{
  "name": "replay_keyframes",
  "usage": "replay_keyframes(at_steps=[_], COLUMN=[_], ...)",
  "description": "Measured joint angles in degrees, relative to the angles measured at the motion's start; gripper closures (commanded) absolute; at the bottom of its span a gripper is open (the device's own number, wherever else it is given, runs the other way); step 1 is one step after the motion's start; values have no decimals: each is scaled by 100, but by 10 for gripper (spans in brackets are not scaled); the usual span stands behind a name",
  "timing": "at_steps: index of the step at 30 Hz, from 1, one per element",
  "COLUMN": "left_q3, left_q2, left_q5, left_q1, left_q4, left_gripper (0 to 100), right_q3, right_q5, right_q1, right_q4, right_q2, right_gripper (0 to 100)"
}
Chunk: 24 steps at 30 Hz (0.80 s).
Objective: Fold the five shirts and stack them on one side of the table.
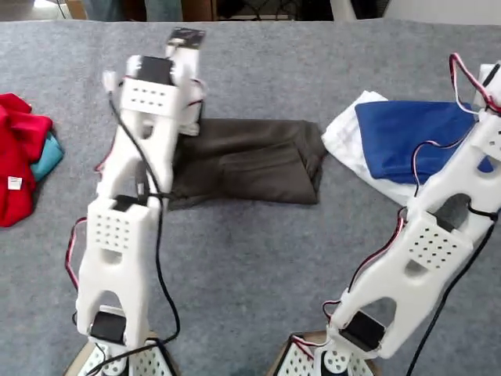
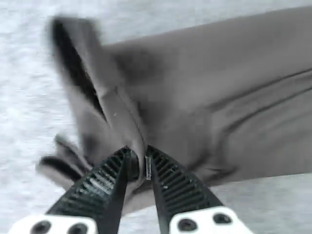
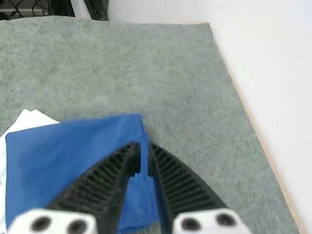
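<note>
Two: L pincer [image 2: 138, 156] nips brown shirt [image 2: 219, 97] edge; R pincer [image 3: 144, 151] narrow over blue shirt [image 3: 63, 156].

We see our right gripper [image 3: 144, 152] above the folded blue shirt [image 3: 63, 161], its black ribbed fingers [image 3: 105, 180] drawn nearly together with just a sliver between them. A white shirt [image 3: 22, 123] peeks out under the blue one on the grey table [image 3: 146, 63], whose edge meets a white surface [image 3: 273, 73]

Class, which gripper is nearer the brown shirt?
Left. The left gripper pinches the brown shirt; the right gripper is over the blue shirt, clear of the brown one.
</note>
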Motion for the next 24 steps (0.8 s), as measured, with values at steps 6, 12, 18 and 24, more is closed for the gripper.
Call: replay_keyframes(at_steps=[6,12,18,24], left_q3=[0,-35,-105,-105], left_q2=[-44,-35,290,571], left_q5=[686,1125,1363,1363], left_q1=[923,1609,2004,2303], left_q4=[0,-281,-1020,-1407], left_gripper=[971,971,971,971], right_q3=[0,0,0,0], right_q5=[0,0,0,0], right_q1=[0,0,9,97], right_q4=[0,0,0,0], right_q2=[0,0,0,0], right_gripper=[956,956,956,956])
